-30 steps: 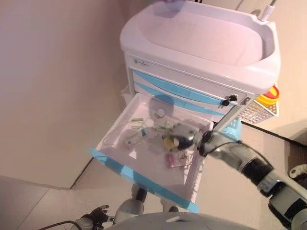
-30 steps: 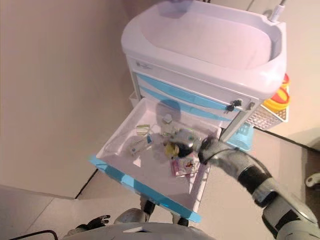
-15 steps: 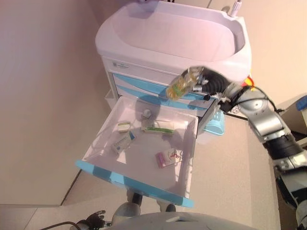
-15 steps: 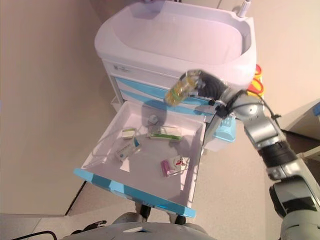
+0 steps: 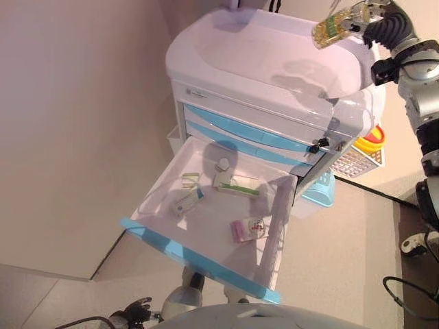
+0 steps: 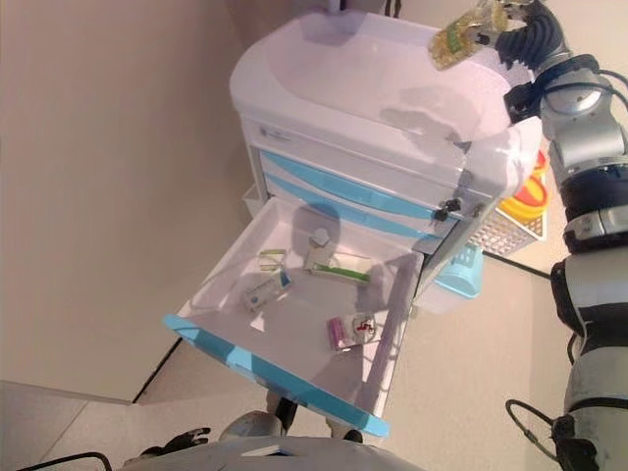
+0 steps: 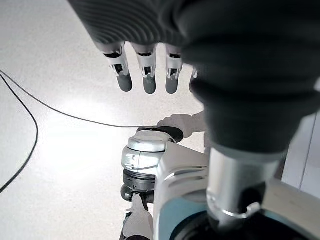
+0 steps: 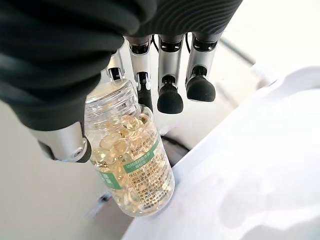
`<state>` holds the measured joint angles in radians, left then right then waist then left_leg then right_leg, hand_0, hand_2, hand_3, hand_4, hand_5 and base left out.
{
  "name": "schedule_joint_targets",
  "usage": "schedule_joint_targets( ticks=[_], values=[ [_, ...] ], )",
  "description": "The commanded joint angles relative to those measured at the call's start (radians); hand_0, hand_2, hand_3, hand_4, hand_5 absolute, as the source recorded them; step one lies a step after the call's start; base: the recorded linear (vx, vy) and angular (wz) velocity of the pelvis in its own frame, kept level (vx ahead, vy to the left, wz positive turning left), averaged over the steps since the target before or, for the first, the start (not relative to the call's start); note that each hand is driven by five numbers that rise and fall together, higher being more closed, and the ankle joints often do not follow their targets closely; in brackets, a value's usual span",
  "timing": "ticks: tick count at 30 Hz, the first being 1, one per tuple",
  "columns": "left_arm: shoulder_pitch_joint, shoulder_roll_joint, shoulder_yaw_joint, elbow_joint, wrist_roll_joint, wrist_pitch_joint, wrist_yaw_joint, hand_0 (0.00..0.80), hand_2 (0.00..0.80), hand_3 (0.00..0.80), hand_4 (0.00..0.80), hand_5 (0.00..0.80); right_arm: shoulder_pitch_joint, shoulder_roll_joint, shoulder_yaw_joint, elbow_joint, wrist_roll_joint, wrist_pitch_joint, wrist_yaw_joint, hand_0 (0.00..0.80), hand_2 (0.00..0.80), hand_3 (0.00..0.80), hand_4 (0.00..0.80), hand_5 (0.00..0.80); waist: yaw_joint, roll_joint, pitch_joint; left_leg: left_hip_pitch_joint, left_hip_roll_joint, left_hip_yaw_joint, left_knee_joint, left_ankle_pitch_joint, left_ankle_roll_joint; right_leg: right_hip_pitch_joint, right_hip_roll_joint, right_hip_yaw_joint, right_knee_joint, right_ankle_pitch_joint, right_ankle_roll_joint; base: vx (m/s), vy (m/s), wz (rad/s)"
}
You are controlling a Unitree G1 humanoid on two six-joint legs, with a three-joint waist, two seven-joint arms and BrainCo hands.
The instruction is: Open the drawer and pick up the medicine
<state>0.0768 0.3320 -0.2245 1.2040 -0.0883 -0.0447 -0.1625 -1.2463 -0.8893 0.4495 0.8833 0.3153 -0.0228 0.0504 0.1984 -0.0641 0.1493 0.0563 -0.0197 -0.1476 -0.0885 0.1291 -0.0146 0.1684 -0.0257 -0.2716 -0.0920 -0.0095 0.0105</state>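
The white cart's (image 5: 274, 62) lower drawer (image 5: 199, 257) with a blue front stands pulled out. My right hand (image 5: 385, 24) is shut on a clear medicine bottle (image 5: 332, 29) of yellow capsules and holds it tilted above the far right edge of the cart's top. In the right wrist view the bottle (image 8: 131, 160) sits between the thumb and the fingers (image 8: 170, 95). My left hand (image 5: 135, 312) hangs low by the floor, empty, its fingers (image 7: 145, 75) straight.
In the drawer lie a pink box (image 5: 247, 229), a green-and-white box (image 5: 240, 185), a small carton (image 5: 186, 202) and other small items. A yellow container in a white wire basket (image 5: 374, 140) and a blue basket (image 5: 319, 193) hang on the cart's right side. A wall is at the left.
My right hand has lifted the bottle out of the drawer, past the drawer fronts, to above the cart's top. The camera has shifted.
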Motion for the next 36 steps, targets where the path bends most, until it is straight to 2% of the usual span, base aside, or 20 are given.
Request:
schedule_joint_targets(
  ticks=[1, 8, 13, 18, 27, 34, 35, 36],
  values=[
    [-0.029, 0.030, -0.066, 0.052, -0.022, 0.009, 0.012, 0.000, 0.000, 0.000, 0.000, 0.000, -0.178, -0.077, 0.084, 0.032, -0.021, -0.021, -0.075, 0.800, 0.800, 0.800, 0.800, 0.800, 0.041, -0.052, -0.027, 0.029, -0.022, -0.008, 0.010, -0.122, -0.018, -0.011, -0.034, 0.005, 0.042, -0.003, 0.044, 0.021, 0.024, 0.20],
    [-0.015, 0.039, -0.067, 0.046, -0.044, 0.008, 0.026, 0.000, 0.000, 0.000, 0.000, 0.000, -0.260, -0.094, 0.181, 0.173, -0.138, 0.029, -0.087, 0.800, 0.800, 0.800, 0.800, 0.800, 0.074, -0.057, -0.011, 0.014, -0.034, -0.036, 0.014, -0.115, -0.011, -0.016, -0.042, -0.011, 0.042, 0.001, 0.047, 0.046, 0.037, 0.12],
    [-0.016, 0.051, -0.064, 0.037, -0.055, -0.003, 0.029, 0.000, 0.000, 0.000, 0.000, 0.000, -0.286, -0.101, 0.227, 0.204, -0.166, 0.060, -0.083, 0.800, 0.800, 0.800, 0.800, 0.800, 0.088, -0.061, 0.012, -0.005, -0.038, -0.051, 0.019, -0.113, -0.007, -0.035, -0.043, -0.010, 0.047, 0.002, 0.046, -0.005, 0.005, 0.12],
    [-0.022, 0.078, -0.058, 0.012, -0.073, -0.025, 0.032, 0.000, 0.000, 0.000, 0.000, 0.000, -0.296, -0.120, 0.287, 0.222, -0.204, 0.114, -0.016, 0.800, 0.800, 0.800, 0.800, 0.800, 0.099, -0.071, 0.065, -0.038, -0.038, -0.064, 0.022, -0.109, -0.001, -0.069, -0.042, -0.006, 0.052, 0.010, 0.048, -0.042, -0.023, 0.12],
    [-0.031, 0.096, -0.065, -0.030, -0.103, -0.045, 0.045, 0.000, 0.000, 0.000, 0.000, 0.000, -0.308, -0.128, 0.344, 0.237, -0.229, 0.135, 0.081, 0.800, 0.800, 0.800, 0.800, 0.800, 0.095, -0.081, 0.112, -0.063, -0.033, -0.061, 0.022, -0.106, 0.005, -0.100, -0.040, 0.005, 0.057, 0.020, 0.050, -0.012, -0.011, 0.02],
    [-0.027, 0.106, -0.057, -0.050, -0.110, -0.046, 0.050, 0.000, 0.000, 0.000, 0.000, 0.000, -0.321, -0.134, 0.371, 0.241, -0.244, 0.120, 0.130, 0.800, 0.800, 0.800, 0.800, 0.800, 0.090, -0.085, 0.118, -0.062, -0.036, -0.064, 0.023, -0.108, 0.008, -0.108, -0.038, 0.022, 0.058, 0.026, 0.052, 0.007, -0.002, -0.02],
    [-0.027, 0.107, -0.056, -0.051, -0.110, -0.045, 0.049, 0.000, 0.000, 0.000, 0.000, 0.000, -0.323, -0.133, 0.372, 0.242, -0.246, 0.120, 0.131, 0.722, 0.722, 0.722, 0.722, 0.722, 0.090, -0.085, 0.117, -0.061, -0.037, -0.064, 0.022, -0.108, 0.008, -0.108, -0.039, 0.023, 0.058, 0.026, 0.052, 0.018, 0.000, -0.03],
    [-0.027, 0.107, -0.054, -0.052, -0.109, -0.045, 0.048, 0.000, 0.000, 0.000, 0.000, 0.000, -0.324, -0.133, 0.372, 0.243, -0.251, 0.117, 0.134, 0.540, 0.540, 0.540, 0.540, 0.540, 0.089, -0.084, 0.117, -0.060, -0.037, -0.064, 0.022, -0.108, 0.008, -0.107, -0.039, 0.024, 0.059, 0.026, 0.052, 0.017, 0.004, -0.03]
  ],
)
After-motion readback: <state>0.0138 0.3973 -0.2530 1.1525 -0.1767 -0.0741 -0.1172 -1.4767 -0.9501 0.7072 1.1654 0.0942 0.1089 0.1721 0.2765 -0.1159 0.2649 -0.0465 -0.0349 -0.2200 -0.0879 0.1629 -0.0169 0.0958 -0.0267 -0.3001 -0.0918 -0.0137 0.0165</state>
